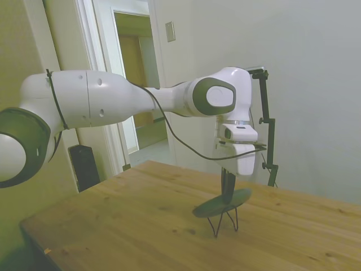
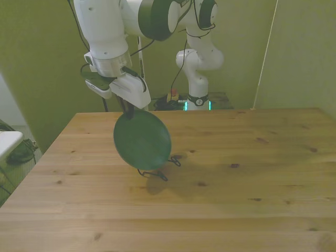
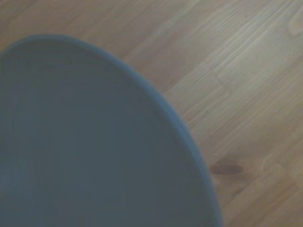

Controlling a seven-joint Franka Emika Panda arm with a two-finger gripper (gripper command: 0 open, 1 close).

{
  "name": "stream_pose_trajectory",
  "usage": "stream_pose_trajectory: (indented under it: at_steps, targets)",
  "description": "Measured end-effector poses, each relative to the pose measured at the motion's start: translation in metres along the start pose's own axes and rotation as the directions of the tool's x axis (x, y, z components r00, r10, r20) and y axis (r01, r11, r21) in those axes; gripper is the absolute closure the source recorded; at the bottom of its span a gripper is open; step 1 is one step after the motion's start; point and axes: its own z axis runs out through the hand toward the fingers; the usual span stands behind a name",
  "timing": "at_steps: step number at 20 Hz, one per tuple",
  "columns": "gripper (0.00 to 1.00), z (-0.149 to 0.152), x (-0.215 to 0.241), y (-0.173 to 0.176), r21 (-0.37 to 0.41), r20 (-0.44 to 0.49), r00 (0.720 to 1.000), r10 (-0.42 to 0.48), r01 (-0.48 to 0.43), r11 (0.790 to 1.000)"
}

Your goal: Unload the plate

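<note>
gripper (image 1: 228,192) clamped on the upper rim of the plate (image 2: 142,139), which sits tilted on the wire stand (image 1: 224,222) mid-table; lifting crooked could snag and tip the stand or slip the plate.

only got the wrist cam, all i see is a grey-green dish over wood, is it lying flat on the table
observer: no, the plate sits tilted on a thin black wire stand.
operator: where's the end effector
observer: the end effector is clamped on the plate's upper rim.
operator: where on the table
observer: left of the table's middle, by the front view's left.
</note>
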Motion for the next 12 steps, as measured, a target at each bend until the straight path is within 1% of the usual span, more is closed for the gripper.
stream_pose_trajectory:
  at_steps: [3,9,12]
  targets:
    - [1.0,-0.009,-0.002,0.001,0.016,-0.008,1.0,-0.003,0.003,1.0]
    - [1.0,-0.037,-0.018,-0.002,0.054,-0.031,0.999,-0.026,0.028,0.998]
    - [1.0,-0.056,-0.038,-0.008,0.092,-0.043,0.997,-0.064,0.068,0.993]
